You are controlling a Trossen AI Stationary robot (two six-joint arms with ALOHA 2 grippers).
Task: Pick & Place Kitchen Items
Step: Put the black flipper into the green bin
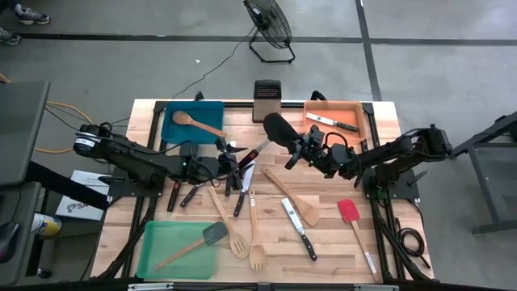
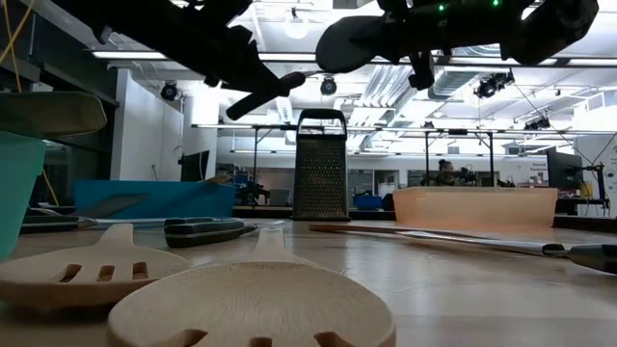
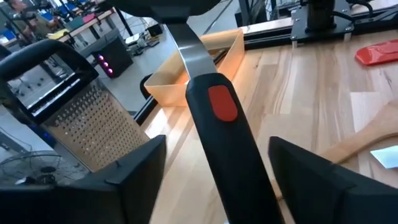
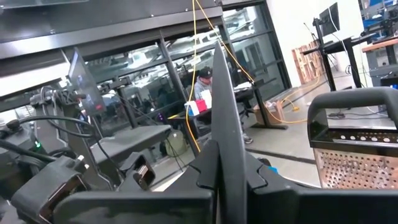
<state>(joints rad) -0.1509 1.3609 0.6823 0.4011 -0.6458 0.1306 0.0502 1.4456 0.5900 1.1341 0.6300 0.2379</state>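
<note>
I have the black spatula with steel neck and red-spotted handle mid-bench, right pincer pinching its blade, left pincer spread around its handle; three utensils sit in trays, most remain loose.

Trays: three, namely a blue tray, an orange tray and a green tray.
Box grater: one.
Black spatula held in the air: one.
Red spatula: one.
Grey spatula: one.
Wooden utensils: four, one of them the wooden spoon in the blue tray.
Steel knives clearly visible: three; the dark cluster at table centre cannot be counted.
</note>
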